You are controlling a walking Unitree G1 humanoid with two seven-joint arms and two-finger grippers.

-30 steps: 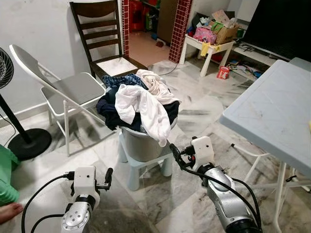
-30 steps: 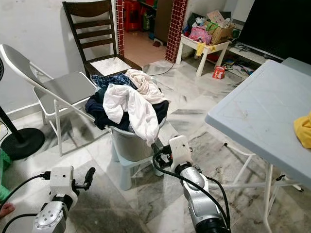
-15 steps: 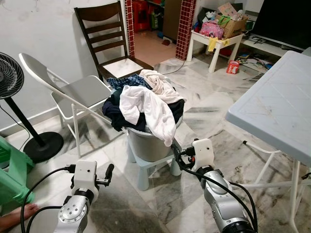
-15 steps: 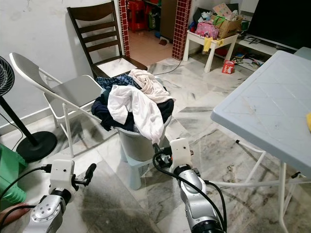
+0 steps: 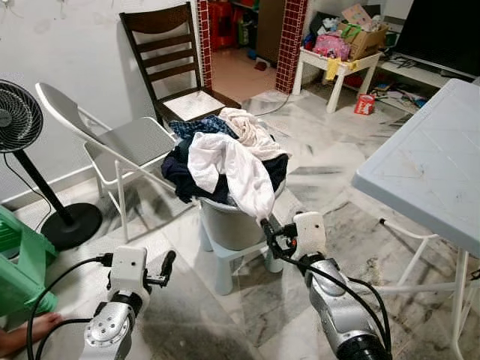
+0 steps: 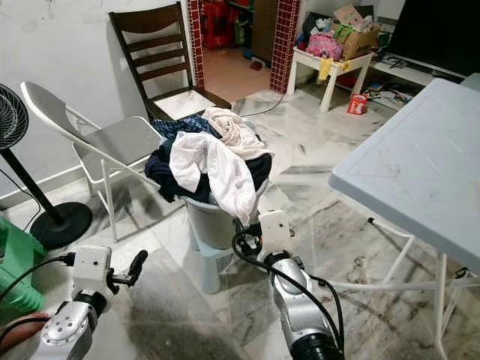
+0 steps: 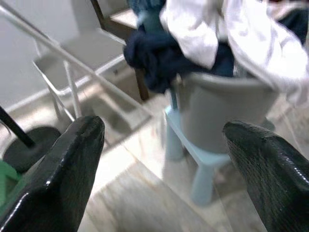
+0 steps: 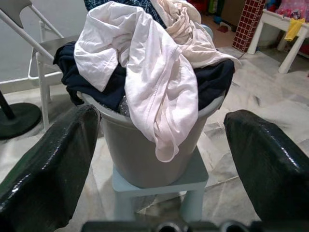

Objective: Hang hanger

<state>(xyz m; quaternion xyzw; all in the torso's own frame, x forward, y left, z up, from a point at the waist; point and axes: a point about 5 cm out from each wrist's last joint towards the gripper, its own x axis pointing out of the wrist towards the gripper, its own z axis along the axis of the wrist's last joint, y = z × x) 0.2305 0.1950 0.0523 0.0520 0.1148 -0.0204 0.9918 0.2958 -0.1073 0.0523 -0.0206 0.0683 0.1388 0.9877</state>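
Nearest, both arms are raised low in front of the robot: the left hand point(image 5: 166, 267) and the right hand point(image 5: 267, 232) each have their black fingers spread wide and hold nothing, as the wrist views confirm. The right hand sits just beside the grey laundry bucket point(image 5: 236, 221), which stands on a small pale-blue stool point(image 5: 244, 255). The bucket is heaped with clothes: a white shirt point(image 5: 232, 172) drapes over its front rim, dark navy garments point(image 5: 184, 169) spill toward the folding chair, a cream piece point(image 5: 244, 131) lies on top.

No hanger can be made out anywhere here, so the step in hand looks like searching or approaching. A good move would be to steady the view and scan the pile and chairs before reaching.

Room is tight: the pale-blue table point(image 5: 427, 169) edge juts in on the right, its thin legs point(image 5: 457, 300) near the right arm. On the left stand a grey folding chair point(image 5: 124, 142), a pedestal fan point(image 5: 19, 120) and a green plastic object point(image 5: 19, 262); a person's foot point(image 5: 26, 334) rests on the floor there. Farther back stands a dark wooden chair point(image 5: 169, 52), then a brick-trimmed doorway point(image 5: 247, 37) and a cluttered white side table point(image 5: 341, 64)
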